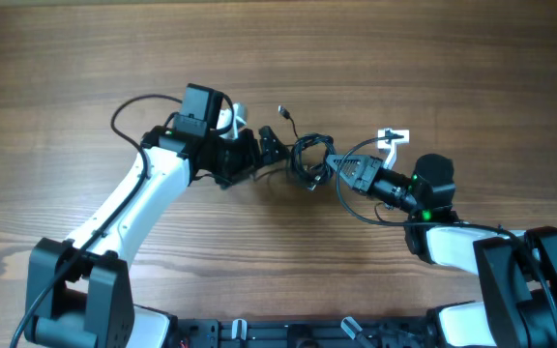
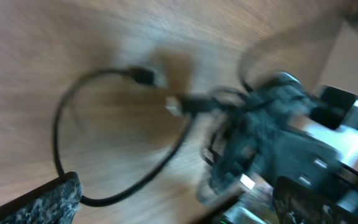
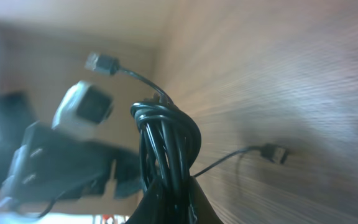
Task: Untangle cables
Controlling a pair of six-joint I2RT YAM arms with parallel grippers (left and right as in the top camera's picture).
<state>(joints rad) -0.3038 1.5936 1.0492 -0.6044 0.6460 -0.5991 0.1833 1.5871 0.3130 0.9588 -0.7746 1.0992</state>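
Note:
The cables (image 1: 307,159) are a small bundle of thin black cord between my two grippers at the table's middle. One loose plug end (image 1: 283,113) trails up from it. My right gripper (image 1: 333,170) is shut on the bundle. In the right wrist view the coiled cords (image 3: 166,134) stand up out of the closed fingers (image 3: 171,196), with plug ends at upper left (image 3: 100,62) and hanging over the table at right (image 3: 273,152). My left gripper (image 1: 271,148) sits just left of the bundle. Its blurred view shows the fingers (image 2: 179,186) spread, and a cord loop (image 2: 58,134) with a plug (image 2: 143,76) runs past the left finger.
A small white piece (image 1: 393,137) is fixed to the right gripper's wrist. Another white part (image 1: 230,117) shows by the left wrist. Thicker black arm cables loop beside each arm.

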